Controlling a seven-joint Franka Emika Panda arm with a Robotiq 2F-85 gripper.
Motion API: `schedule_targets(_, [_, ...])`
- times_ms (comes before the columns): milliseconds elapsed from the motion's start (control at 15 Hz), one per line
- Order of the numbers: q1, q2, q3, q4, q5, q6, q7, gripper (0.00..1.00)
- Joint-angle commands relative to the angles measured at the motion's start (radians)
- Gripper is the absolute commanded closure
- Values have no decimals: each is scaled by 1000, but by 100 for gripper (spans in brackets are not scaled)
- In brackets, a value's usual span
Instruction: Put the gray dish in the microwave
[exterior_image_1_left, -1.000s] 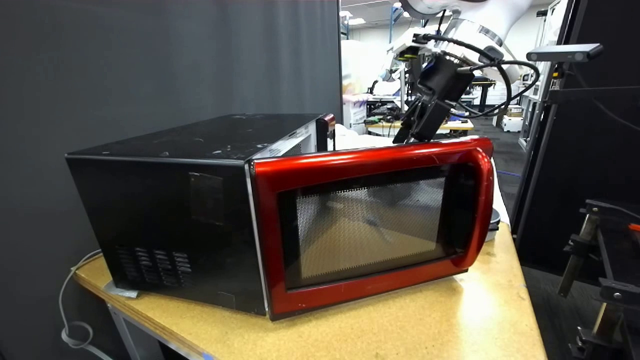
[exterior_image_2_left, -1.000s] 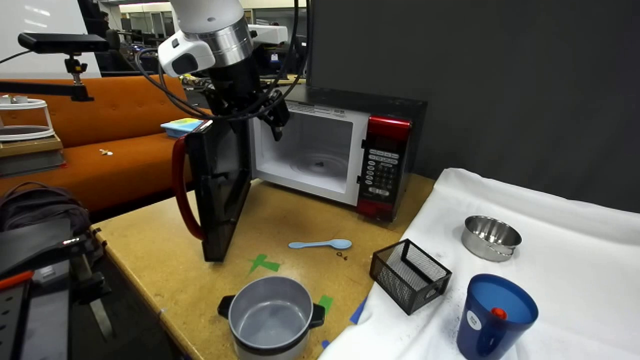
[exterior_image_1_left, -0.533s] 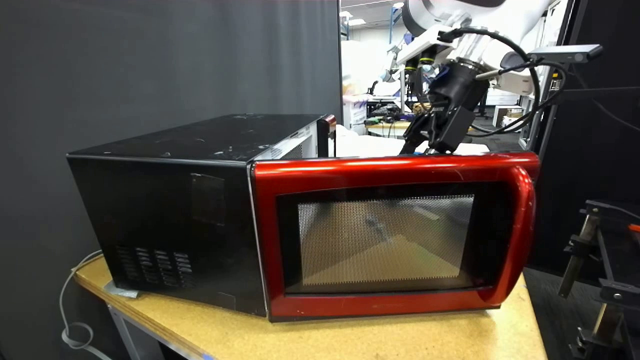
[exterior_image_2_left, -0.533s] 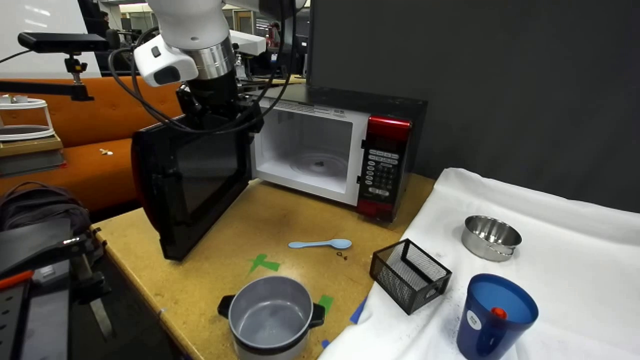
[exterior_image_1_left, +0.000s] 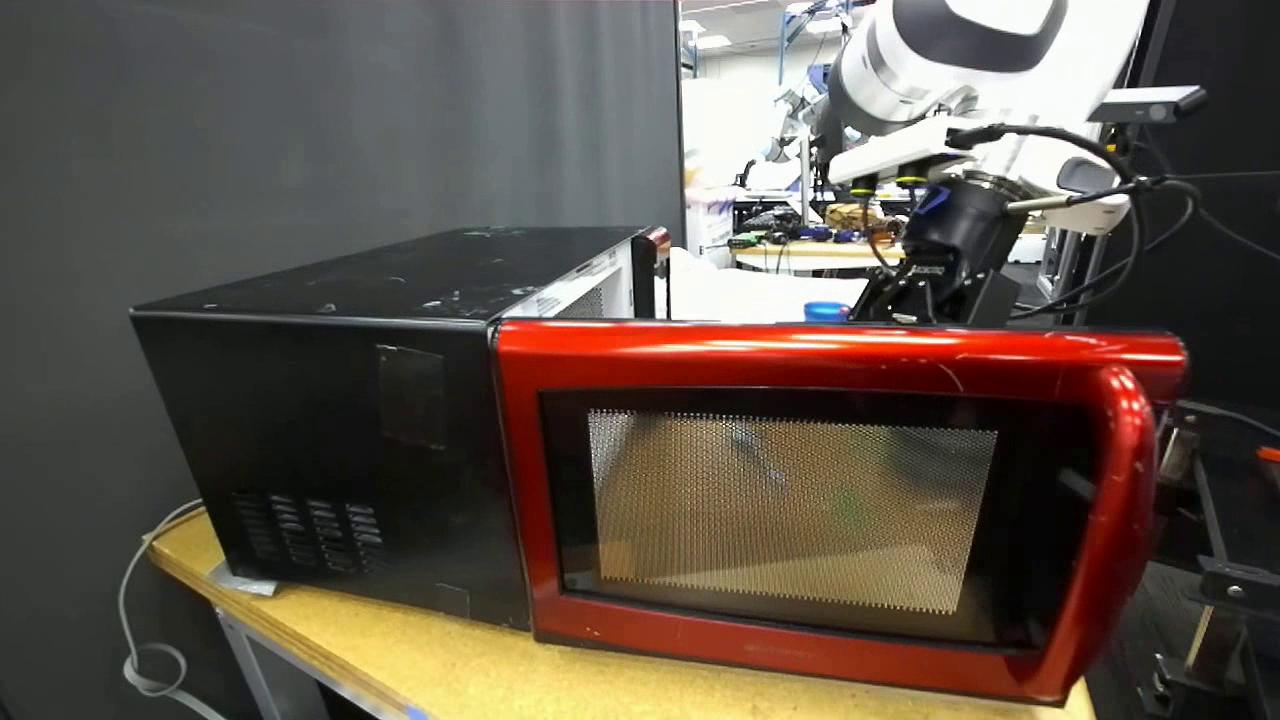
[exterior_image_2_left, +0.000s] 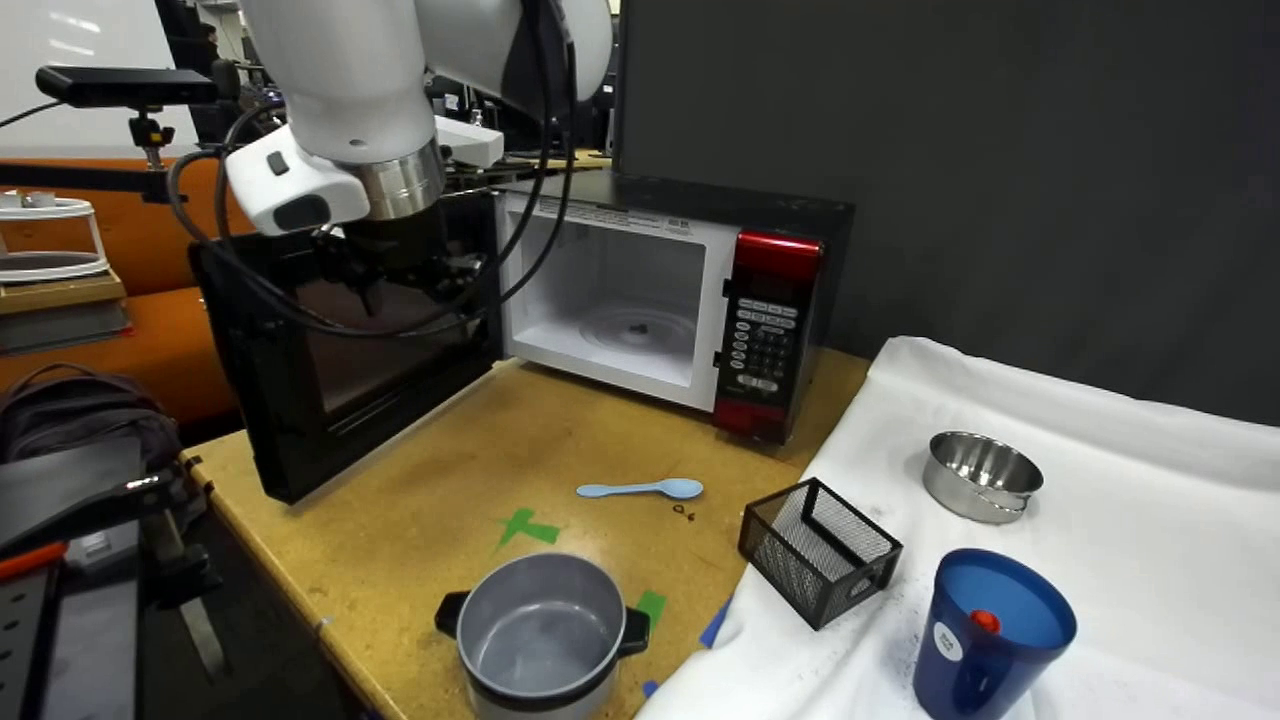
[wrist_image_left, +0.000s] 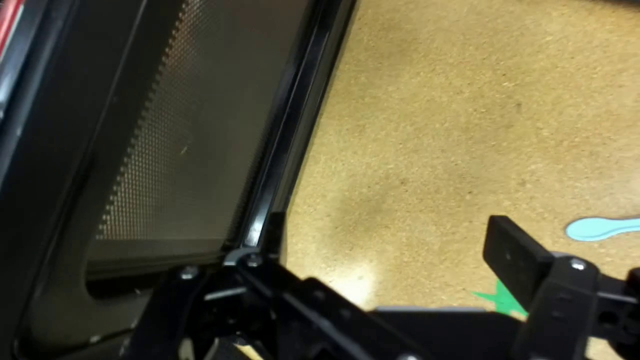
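Observation:
The gray dish (exterior_image_2_left: 540, 625) is round with a lighter gray inside and two black side handles. It stands on the table's near part in an exterior view and looks empty. The microwave (exterior_image_2_left: 765, 340) has its red-framed door (exterior_image_1_left: 800, 350) swung wide open, and its white inside shows only the turntable. My gripper (exterior_image_2_left: 415, 288) is at the inner face of the door, away from the dish. In the wrist view my gripper (wrist_image_left: 387, 235) is open with nothing between its fingers. One finger overlaps the door (wrist_image_left: 210, 125); I cannot tell whether they touch.
A pale blue spoon (exterior_image_2_left: 640, 489) lies between dish and microwave. A black mesh basket (exterior_image_2_left: 820, 555), a steel bowl (exterior_image_2_left: 983, 477) and a blue cup (exterior_image_2_left: 990, 635) holding something red stand on the white cloth (exterior_image_2_left: 1150, 520). The open door reaches out near the table edge.
The microwave door has swung further open, beyond a right angle. My gripper has moved with it, away from the microwave's opening and lower. The dish has not moved.

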Motion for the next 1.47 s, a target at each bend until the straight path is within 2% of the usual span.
schedule_targets(0, [-33, -146, -3, 70, 25, 0, 13, 0])
schedule_targets(67, [-38, -170, 0, 92, -27, 1, 78, 0])
schedule_targets(333, [12, -259, -80, 140, -57, 1, 149, 0])
schedule_targets(467, [78, -282, -161, 122, -22, 1, 124, 0])
schedule_targets(667, [213, -255, -298, 74, -15, 0, 98, 0])
schedule_targets(867, [312, -231, -391, 55, -7, -4, 84, 0])
schedule_targets(1200, [374, -207, -460, 78, 19, -4, 65, 0])
schedule_targets(1400, [406, -274, -520, 141, 34, -5, 167, 0])
